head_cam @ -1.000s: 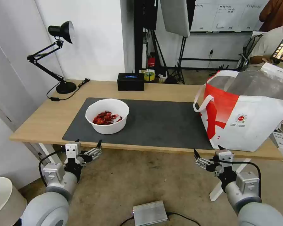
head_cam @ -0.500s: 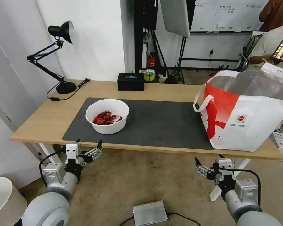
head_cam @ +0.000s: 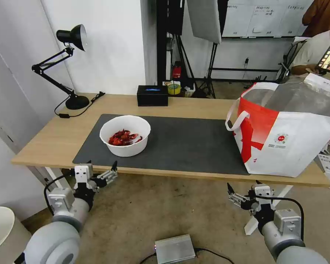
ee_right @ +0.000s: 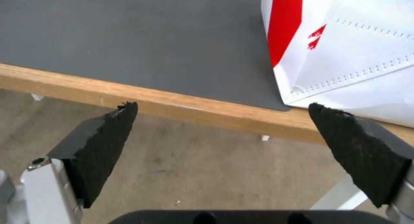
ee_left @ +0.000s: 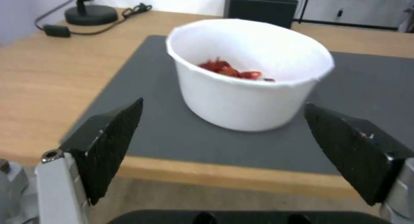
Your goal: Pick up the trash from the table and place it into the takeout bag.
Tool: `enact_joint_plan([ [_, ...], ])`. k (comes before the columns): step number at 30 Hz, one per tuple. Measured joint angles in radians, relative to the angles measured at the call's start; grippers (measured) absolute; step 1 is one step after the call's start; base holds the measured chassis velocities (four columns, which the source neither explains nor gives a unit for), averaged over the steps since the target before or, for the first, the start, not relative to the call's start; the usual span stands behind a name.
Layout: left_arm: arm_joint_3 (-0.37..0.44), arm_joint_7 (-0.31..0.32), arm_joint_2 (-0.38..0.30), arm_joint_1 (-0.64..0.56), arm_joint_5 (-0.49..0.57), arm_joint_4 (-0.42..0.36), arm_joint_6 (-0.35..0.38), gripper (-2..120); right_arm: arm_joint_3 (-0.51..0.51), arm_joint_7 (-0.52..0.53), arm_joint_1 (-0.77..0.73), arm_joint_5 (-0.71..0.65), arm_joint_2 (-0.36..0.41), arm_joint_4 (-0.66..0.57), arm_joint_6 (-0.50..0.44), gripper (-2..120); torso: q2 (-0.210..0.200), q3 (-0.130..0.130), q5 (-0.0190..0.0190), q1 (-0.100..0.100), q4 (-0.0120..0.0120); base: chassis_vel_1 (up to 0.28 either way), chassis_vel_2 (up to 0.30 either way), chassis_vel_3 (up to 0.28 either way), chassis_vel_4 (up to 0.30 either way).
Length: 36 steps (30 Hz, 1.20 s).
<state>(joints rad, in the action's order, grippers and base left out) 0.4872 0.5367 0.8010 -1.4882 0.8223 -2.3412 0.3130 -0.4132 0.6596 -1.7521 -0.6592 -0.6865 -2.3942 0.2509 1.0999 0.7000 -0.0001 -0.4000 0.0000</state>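
The white bowl (head_cam: 125, 135) of red crayfish shells is standing upright on the dark grey mat (head_cam: 179, 143), toward the mat's left end, on the light-wood table (head_cam: 51, 139). The takeout bag (head_cam: 286, 135) is sitting at the table's right end, its mouth gaping open and its foil lining showing; bowl and bag are well apart.

The left gripper (head_cam: 101, 172) is hanging just off the near table edge, in front of the bowl, with its 2 fingers (ee_left: 108, 140) spread wide. In the left wrist view the bowl (ee_left: 250, 72) is lying between the spread fingers but farther off, untouched. The right gripper (head_cam: 242, 190) is hovering just off the near edge in front of the bag (ee_right: 345, 49), likewise spread and carrying nothing.

Judgement: the approach to the bowl is the step in hand; no grasp is made yet. The next move is calling for the left gripper to advance until the fingers are bracketing the bowl wall, then close without tipping it, since loose shells could spill.
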Motion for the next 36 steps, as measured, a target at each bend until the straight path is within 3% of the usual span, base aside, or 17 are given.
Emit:
enact_joint_plan([
  [7, 0.077, 0.061, -0.12, 0.08, 0.26, 0.023, 0.074, 100, 0.0, -0.001, 0.0, -0.001, 0.0, 0.0, 0.0, 100, 0.0, 0.0, 0.0, 0.0, 0.0005, 0.0, 0.0, 0.0, 0.0],
  [8, 0.077, 0.061, -0.12, 0.08, 0.26, 0.023, 0.074, 100, 0.0, -0.001, 0.0, -0.001, 0.0, 0.0, 0.0, 100, 0.0, 0.0, 0.0, 0.0, 0.0005, 0.0, 0.0, 0.0, 0.0],
  [13, 0.046, 0.136, -0.218, 0.296, 0.513, 0.106, 0.173, 100, 0.0, -0.001, 0.001, -0.001, 0.001, 0.0, -0.001, 100, 0.0, 0.0, 0.0, 0.0, -0.0003, 0.0, 0.0, 0.0, 0.0],
  [16, 0.029, 0.157, -0.235, 0.363, 0.605, 0.136, 0.205, 100, -0.001, -0.001, 0.001, -0.001, 0.001, 0.0, -0.001, 100, 0.0, 0.0, 0.0002, 0.0, 0.0, 0.0, 0.0, 0.0, 0.0],
  [23, -0.079, 0.243, -0.24, 0.547, 0.823, 0.246, 0.281, 100, -0.001, -0.001, 0.001, -0.001, 0.001, 0.0, -0.001, 100, 0.0, 0.0, 0.0001, 0.0, 0.0, 0.0, 0.0, 0.0, 0.0],
  [26, -0.191, 0.31, -0.229, 0.686, 0.914, 0.314, 0.31, 100, -0.001, -0.002, 0.001, -0.001, 0.001, 0.0, -0.001, 100, 0.0, 0.0, 0.0001, 0.0, 0.0, 0.0, 0.0, 0.0, 0.0],
  [31, -0.31, 0.353, -0.189, 0.823, 0.94, 0.383, 0.319, 100, -0.001, -0.002, 0.001, -0.001, 0.001, 0.0, -0.001, 100, 0.0, 0.0, 0.0002, 0.0, -0.0003, 0.0, 0.0, 0.0, 0.0],
  [36, -0.374, 0.37, -0.16, 0.888, 0.942, 0.421, 0.325, 100, -0.001, -0.002, 0.001, -0.002, 0.001, 0.0, -0.001, 100, 0.0, 0.0, 0.0001, 0.0, -0.0001, 0.0, 0.0, 0.0, 0.0],
])
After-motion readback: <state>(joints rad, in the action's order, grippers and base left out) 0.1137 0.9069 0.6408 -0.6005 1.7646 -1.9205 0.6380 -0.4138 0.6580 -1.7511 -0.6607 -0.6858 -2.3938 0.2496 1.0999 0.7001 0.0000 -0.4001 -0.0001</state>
